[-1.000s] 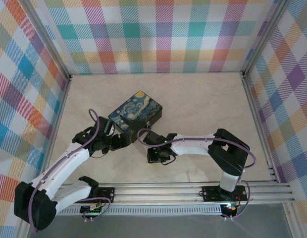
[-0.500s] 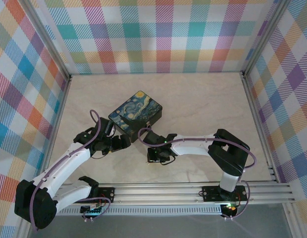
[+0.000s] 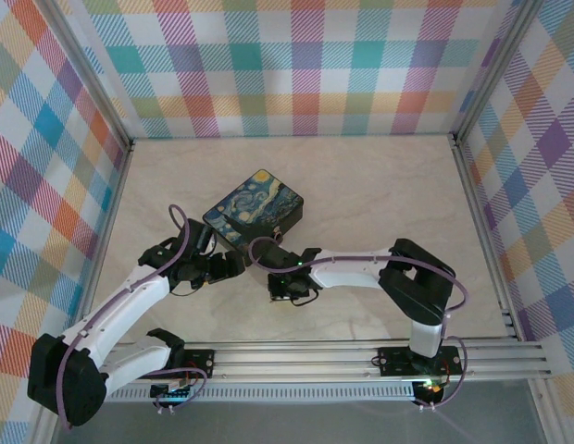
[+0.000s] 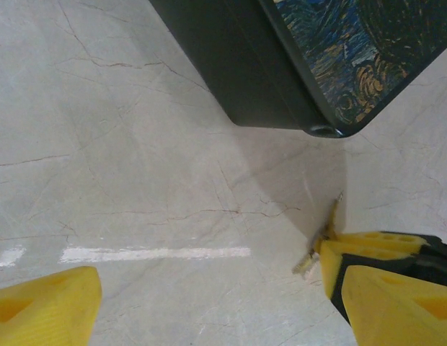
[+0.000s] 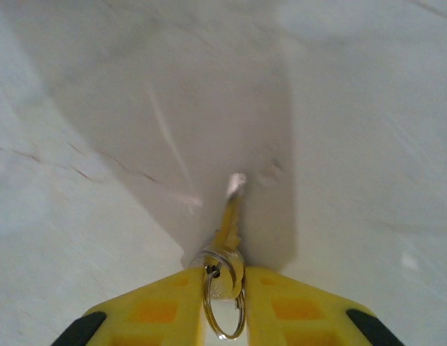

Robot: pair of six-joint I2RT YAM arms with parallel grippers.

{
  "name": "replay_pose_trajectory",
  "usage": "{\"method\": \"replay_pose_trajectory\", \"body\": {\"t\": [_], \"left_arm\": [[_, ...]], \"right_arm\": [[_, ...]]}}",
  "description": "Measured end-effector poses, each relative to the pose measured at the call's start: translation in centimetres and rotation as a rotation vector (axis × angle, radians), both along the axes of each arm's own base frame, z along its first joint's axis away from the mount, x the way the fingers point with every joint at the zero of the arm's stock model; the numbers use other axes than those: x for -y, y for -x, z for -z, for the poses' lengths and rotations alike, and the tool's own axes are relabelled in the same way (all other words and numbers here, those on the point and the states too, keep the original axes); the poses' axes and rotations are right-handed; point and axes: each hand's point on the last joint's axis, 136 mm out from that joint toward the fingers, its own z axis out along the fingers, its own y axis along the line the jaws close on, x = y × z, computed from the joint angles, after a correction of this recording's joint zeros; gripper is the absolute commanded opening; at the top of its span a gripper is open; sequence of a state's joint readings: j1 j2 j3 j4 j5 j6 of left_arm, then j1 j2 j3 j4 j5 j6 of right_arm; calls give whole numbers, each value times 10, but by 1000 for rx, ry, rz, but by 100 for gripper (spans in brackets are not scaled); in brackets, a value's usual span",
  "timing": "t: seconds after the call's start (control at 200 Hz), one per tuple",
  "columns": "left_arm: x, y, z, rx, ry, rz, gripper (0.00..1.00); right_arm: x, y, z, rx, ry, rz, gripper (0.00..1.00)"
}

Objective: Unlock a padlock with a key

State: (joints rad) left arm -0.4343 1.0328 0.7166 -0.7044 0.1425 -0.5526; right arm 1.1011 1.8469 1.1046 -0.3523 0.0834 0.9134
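Surface: pale marbled table (image 3: 389, 194), plaid walls (image 3: 296, 65).
Object: key (image 5: 228, 216), its head nipped between yellow fingertips, blade pointing ahead, ring (image 5: 225, 317) hanging behind.
Right: right gripper (image 5: 223, 288) clenched on the key.
Left: left gripper (image 4: 216, 313) spread wide, just beside the key.
Backdrop: painted box (image 4: 281, 65) nearby.

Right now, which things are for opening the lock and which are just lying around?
For the job:
- the key, pinched in the right gripper
- the left gripper, open close by

Just lying about:
- the painted box, though I can't tell if it matters
- the table
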Motion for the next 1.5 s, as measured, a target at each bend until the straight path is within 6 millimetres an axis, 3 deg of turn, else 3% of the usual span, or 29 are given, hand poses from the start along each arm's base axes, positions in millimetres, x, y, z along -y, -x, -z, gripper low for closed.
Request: {"method": "replay_pose_trajectory", "body": {"t": [0.095,0.25,0.39,0.71,1.045,1.125,1.5], "left_arm": [[1,1,1,-8,3,4,86],[4,4,5,-17,6,17,86],[13,4,16,-45,30,24,86],[40,1,35,-93,68,35,86],[86,-6,14,-64,235,3,83],[96,-6,9,-63,273,-14,79],[96,-15,-3,-29,317,-112,60]], "right_arm": [[-14,-8,-2,33,-58,10,14],[-19,-12,-3,56,-127,31,7],[-15,-13,-5,63,-176,45,0],[6,-8,-8,24,-264,97,0],[19,-18,-43,5,-420,188,0],[21,-21,-49,4,-444,198,0],[31,-23,-54,-19,-480,229,0]]}}
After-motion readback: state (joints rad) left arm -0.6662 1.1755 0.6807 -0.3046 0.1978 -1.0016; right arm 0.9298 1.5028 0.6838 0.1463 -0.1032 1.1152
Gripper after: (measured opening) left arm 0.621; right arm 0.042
